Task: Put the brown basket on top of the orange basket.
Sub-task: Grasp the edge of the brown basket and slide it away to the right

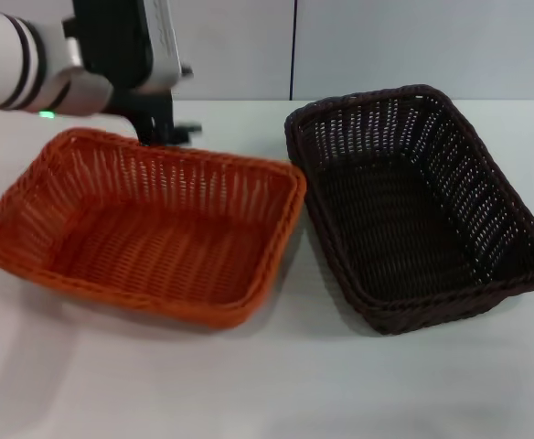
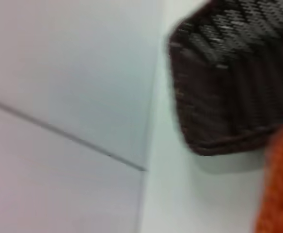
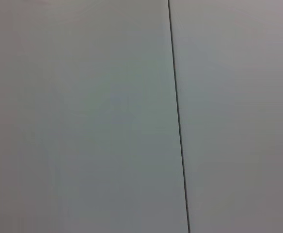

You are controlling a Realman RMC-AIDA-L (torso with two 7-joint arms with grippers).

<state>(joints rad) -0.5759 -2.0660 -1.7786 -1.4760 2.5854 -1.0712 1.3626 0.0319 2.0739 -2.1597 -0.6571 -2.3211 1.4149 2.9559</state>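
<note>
The orange basket [image 1: 148,229] sits on the white table at the left, empty. The brown basket [image 1: 413,206] sits beside it at the right, empty, its near-left rim close to the orange one. My left gripper [image 1: 162,133] hangs just behind the orange basket's far rim; its fingers show above the rim. The left wrist view shows a corner of the brown basket [image 2: 228,77] and an edge of the orange basket [image 2: 279,184]. My right gripper is out of view; its wrist view shows only a wall.
The white table [image 1: 276,384] has bare surface in front of both baskets. A grey panelled wall [image 1: 386,46] stands behind the table.
</note>
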